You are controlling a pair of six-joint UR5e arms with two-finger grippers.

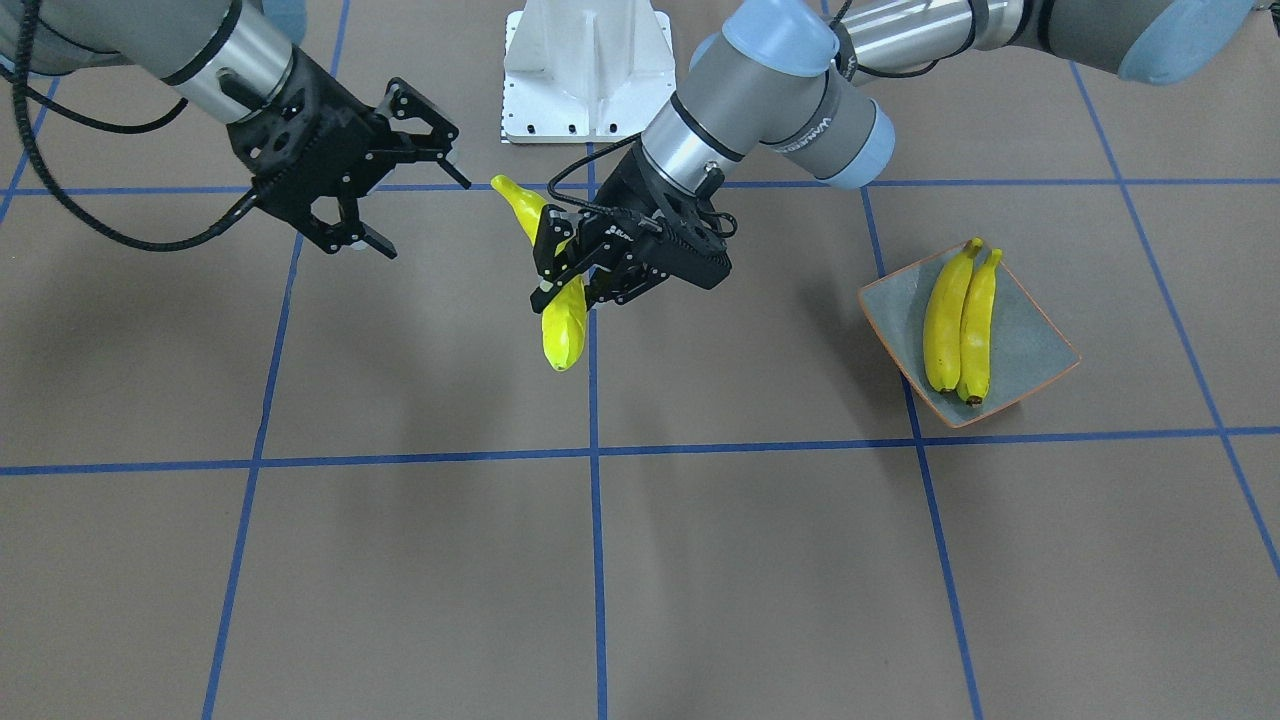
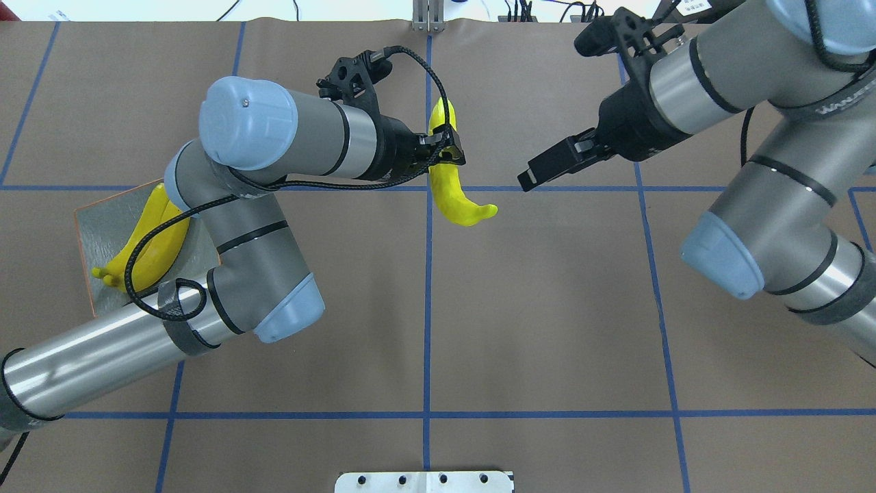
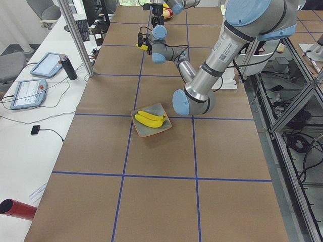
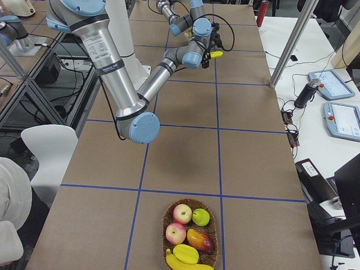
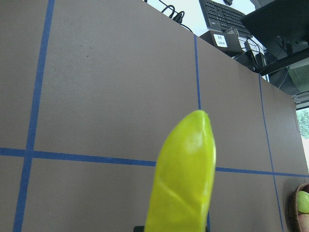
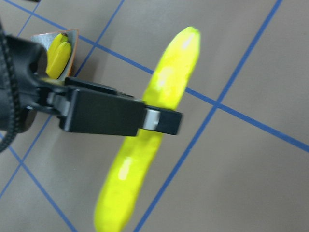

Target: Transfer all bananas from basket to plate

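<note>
Clamping the bright yellow curved banana (image 1: 563,335) mid-frame, the left gripper (image 1: 562,272) might let it swivel loose before reaching the square grey-blue plate (image 1: 1030,340); right gripper (image 1: 425,218) hangs released.

Tabletop (image 1: 400,560): matt brown paper, smooth, lined with blue tape (image 1: 596,560). Held banana (image 1: 563,340) and the pair of bananas (image 1: 945,320) on the plate (image 1: 1035,345): smooth yellow skin with a slight waxy gloss; plate itself dull grey-blue glaze, orange-brown at the rim. Left claw (image 1: 568,285) and right claw (image 1: 420,215): matt black, plastic-looking; left arm (image 2: 274,226) and right arm (image 2: 787,185): brushed silver metal, satin grey casing, smooth pale-blue caps; basket (image 4: 190,201): brown woven wicker.
</note>
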